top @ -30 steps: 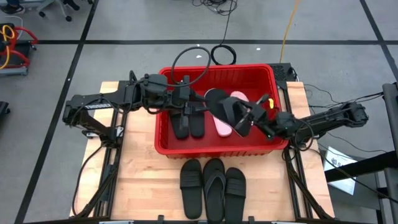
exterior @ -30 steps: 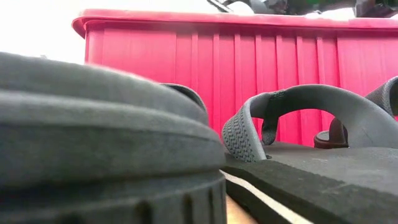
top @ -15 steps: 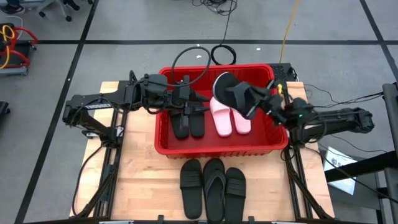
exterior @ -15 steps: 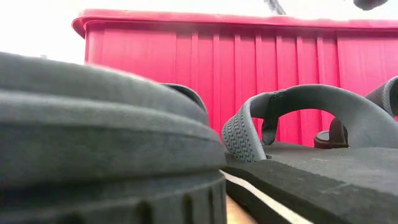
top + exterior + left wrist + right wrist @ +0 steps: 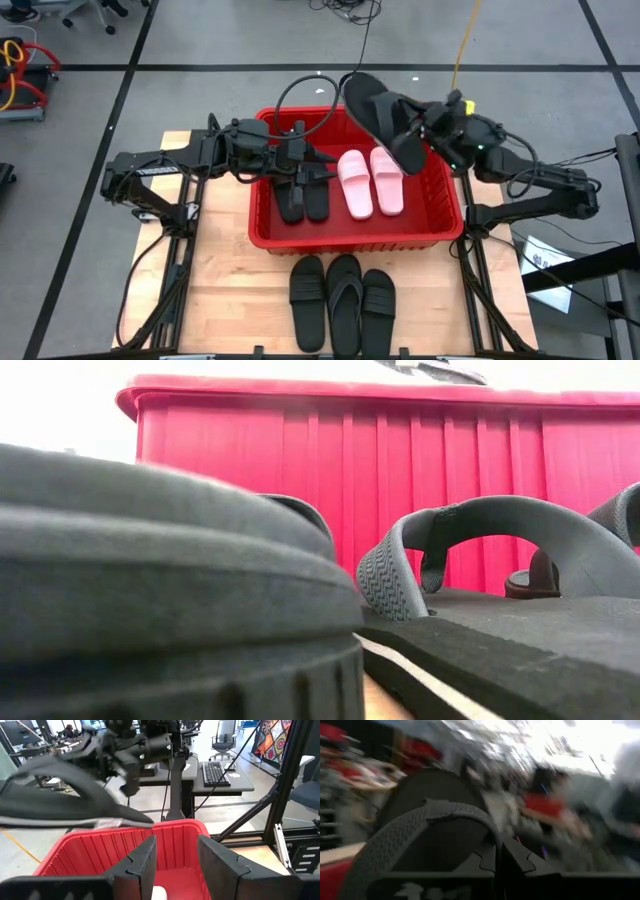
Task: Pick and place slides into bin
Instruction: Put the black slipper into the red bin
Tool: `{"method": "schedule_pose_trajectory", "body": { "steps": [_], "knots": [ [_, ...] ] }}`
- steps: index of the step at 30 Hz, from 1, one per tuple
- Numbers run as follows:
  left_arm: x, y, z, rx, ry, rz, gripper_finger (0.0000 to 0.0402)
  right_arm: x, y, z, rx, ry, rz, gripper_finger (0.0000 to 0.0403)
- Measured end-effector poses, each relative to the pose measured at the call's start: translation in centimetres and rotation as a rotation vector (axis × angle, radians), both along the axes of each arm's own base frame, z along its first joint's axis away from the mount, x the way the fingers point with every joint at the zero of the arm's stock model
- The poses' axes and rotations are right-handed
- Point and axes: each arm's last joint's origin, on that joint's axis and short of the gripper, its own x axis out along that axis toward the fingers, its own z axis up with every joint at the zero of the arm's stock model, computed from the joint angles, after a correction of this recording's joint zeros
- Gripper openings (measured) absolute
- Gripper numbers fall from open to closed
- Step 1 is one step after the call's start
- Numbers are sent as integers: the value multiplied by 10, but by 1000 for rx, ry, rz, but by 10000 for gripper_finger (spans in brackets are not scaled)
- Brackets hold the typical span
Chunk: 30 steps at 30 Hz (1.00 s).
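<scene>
The red bin stands mid-table and holds two black flip-flops and two pale pink slides lying flat on its floor. My right gripper is shut on a black thong-strap slide, raised above the bin's far right corner. My left gripper hangs open and empty over the bin's left part, above the flip-flops; its fingers show apart in the left wrist view. Three more black slides lie side by side on the table in front of the bin. My right gripper pinches the black slide by its thong strap, at the strap's end near the sole's edge, between its two fingers. The slide is lifted clear of the bin and tilted, reaching out from the fingers toward the table's left.
The bin's near wall rises right behind the three slides on the table. Black cable loops lie on the floor beyond the bin. Bare wooden table lies to the left and right of the three slides.
My right gripper has risen and gone toward the table's far edge with the black slide, which was low over the pink slides and is now high above the bin's far rim. The pink slides, partly covered before, now show whole.
</scene>
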Motion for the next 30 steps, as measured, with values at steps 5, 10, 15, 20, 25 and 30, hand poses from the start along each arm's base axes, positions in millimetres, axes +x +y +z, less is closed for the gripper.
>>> {"method": "schedule_pose_trajectory", "body": {
  "steps": [5, 10, 15, 20, 25, 30],
  "knots": [
    [-4, 0, 4, 6, -17, 12, 143, -6, -3, -18, 216, -76, -217, 0],
    [-9, 0, 7, 22, -21, 17, 143, -2, -6, -42, 315, -71, -302, 0],
    [-14, 0, 11, 22, -33, 18, 143, 4, -10, -68, 417, -8, -336, 0],
    [-16, 0, 14, 21, -44, 19, 143, 3, -10, -99, 523, 48, -417, 0],
    [-16, 0, 12, 20, -35, 19, 143, 3, -9, -130, 621, 46, -433, 0],
    [-16, 0, 11, 20, -20, 21, 143, 2, -9, -164, 664, 17, -437, 0]
  ]
}}
